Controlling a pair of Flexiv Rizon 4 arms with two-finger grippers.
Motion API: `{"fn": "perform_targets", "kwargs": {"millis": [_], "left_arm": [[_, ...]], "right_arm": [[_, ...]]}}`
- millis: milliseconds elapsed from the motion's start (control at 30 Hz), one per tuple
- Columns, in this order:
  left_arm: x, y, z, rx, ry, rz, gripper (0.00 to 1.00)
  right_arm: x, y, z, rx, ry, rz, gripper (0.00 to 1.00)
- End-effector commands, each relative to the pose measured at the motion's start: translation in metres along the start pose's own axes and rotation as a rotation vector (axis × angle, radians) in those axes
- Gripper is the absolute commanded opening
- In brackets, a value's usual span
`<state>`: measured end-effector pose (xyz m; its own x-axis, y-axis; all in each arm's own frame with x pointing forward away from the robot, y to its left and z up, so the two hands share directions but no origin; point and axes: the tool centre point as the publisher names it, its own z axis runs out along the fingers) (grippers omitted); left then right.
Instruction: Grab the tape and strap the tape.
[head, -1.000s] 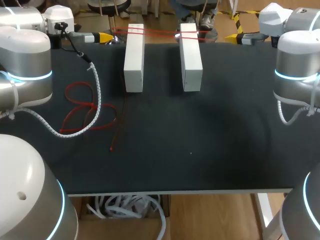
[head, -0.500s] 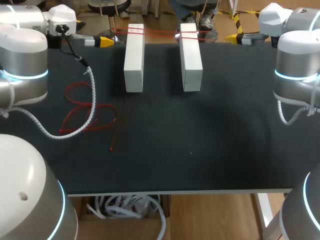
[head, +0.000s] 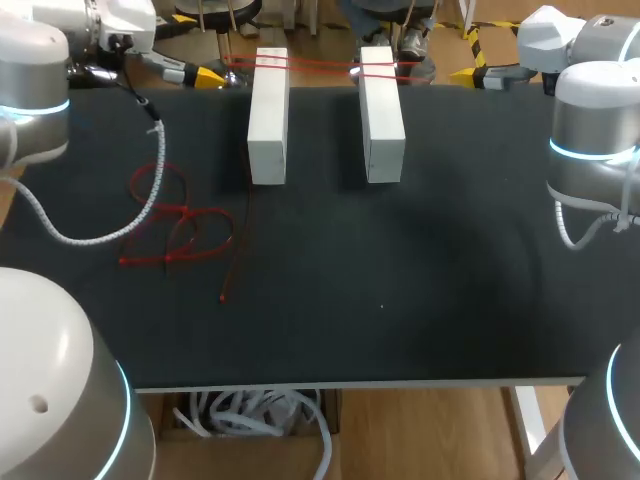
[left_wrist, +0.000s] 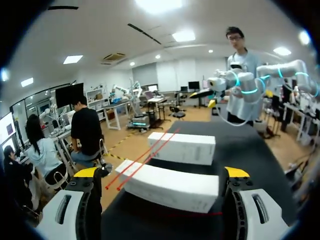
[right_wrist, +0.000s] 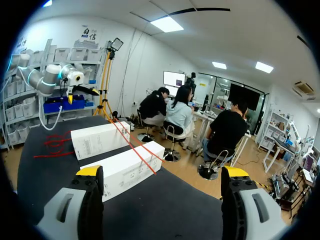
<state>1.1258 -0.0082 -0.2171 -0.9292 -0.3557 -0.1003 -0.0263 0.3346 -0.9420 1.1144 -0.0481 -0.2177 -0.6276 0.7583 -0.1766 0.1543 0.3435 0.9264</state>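
Two white boxes (head: 268, 115) (head: 382, 112) lie side by side at the far middle of the black table. Red tape (head: 320, 65) runs taut across their far ends. More red tape (head: 180, 225) lies in loose loops on the table's left. My left gripper (head: 205, 75) hovers at the far edge, left of the boxes, open and empty. In the left wrist view the gripper (left_wrist: 161, 172) faces the nearer box (left_wrist: 172, 187) and the taut tape (left_wrist: 145, 157). My right gripper (head: 470, 73) stands open and empty at the far right; its own view shows the gripper (right_wrist: 162, 172), boxes (right_wrist: 125, 170) and tape (right_wrist: 132, 145).
A white ribbed cable (head: 120, 215) hangs from my left arm over the table's left side, across the upper loose loop. The black table (head: 420, 280) stretches bare toward the front edge (head: 360, 383).
My left arm has swung back toward the far left corner, and its cable has slid left but still crosses the upper loose tape loop. The right arm, boxes and taut tape have not moved.
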Motion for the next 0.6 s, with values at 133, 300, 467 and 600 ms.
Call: {"fn": "perform_targets", "kwargs": {"millis": [133,300,467,600], "left_arm": [[-0.005,0.004,0.001,0.013,0.068,0.002,1.0],[-0.006,0.005,0.0,0.009,0.062,-0.001,1.0],[-0.022,0.007,0.005,-0.014,0.076,0.028,1.0],[-0.033,0.01,0.011,0.003,0.084,0.05,1.0]], "right_arm": [[-0.001,0.0,-0.001,0.002,0.004,0.0,1.0],[-0.001,0.0,-0.001,0.002,0.004,0.0,1.0],[-0.001,0.0,-0.001,0.002,0.004,0.0,1.0],[-0.001,0.0,-0.001,0.002,0.004,0.0,1.0]]}}
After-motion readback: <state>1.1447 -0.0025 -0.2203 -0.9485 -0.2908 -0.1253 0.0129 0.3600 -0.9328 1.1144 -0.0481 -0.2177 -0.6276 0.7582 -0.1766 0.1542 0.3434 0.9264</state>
